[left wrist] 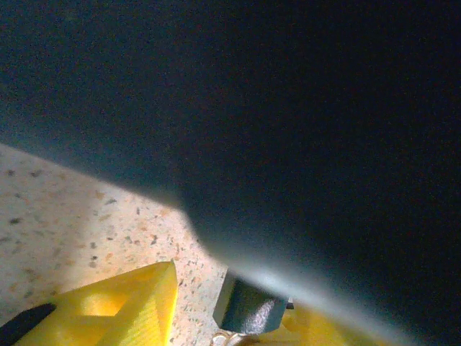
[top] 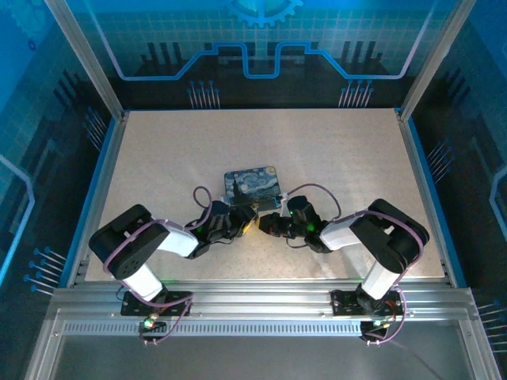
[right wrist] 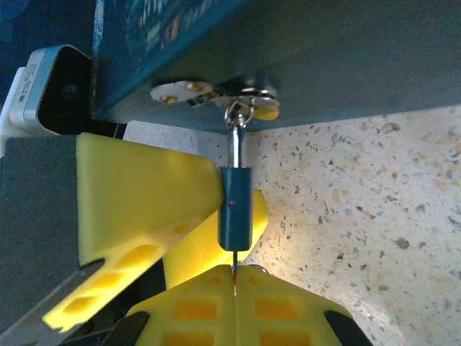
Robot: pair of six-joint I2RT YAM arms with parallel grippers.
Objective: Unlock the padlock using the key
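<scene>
Top external: both arms folded low, elbows out. Left gripper (top: pixel 244 222) and right gripper (top: pixel 268 223) nose to nose at near edge of tin (top: pixel 251 182), mid-table (top: pixel 348 158).
Left wrist: blue padlock (left wrist: pixel 248 306) between yellow fingers (left wrist: pixel 122 306), not clamped.
Right wrist: shackle through tin's latch ring (right wrist: pixel 236 114). Thin key (right wrist: pixel 234 261) at padlock's opposite end, pinched in right gripper's pressed-together tips.

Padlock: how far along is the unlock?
Done: the left gripper is part open around the padlock, which hangs from the tin, and the right gripper is shut on the key. In hand: the key tip meets the padlock's bottom end, apparently entering. Left: turning it and freeing the shackle, still hooked through the tin's clasp.
</scene>
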